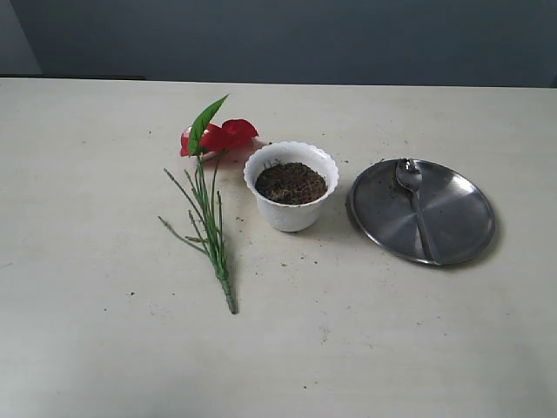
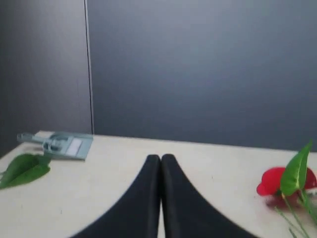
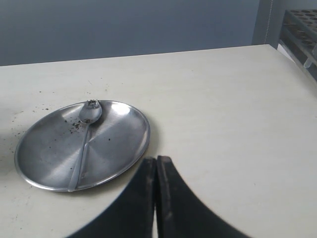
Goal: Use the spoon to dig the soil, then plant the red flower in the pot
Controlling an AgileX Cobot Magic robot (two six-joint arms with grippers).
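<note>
Centrally on the table [image 1: 87,348] stands the pot [image 1: 291,185] of soil [image 1: 291,182]; the red flower [image 1: 207,174] lies toward its left edge, the spoon [image 1: 416,205] on the steel plate [image 1: 461,222] rightward. Left gripper [image 2: 160,159] and right gripper [image 3: 156,161] are pressed together, empty.

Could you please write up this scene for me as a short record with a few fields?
pot: white, upright at the table's middle, holding dark soil
flower: red, lying flat on the table left of the pot, stems toward the camera
spoon: lying on the steel plate right of the pot
left gripper: shut, empty
right gripper: shut, empty, near the plate
</note>
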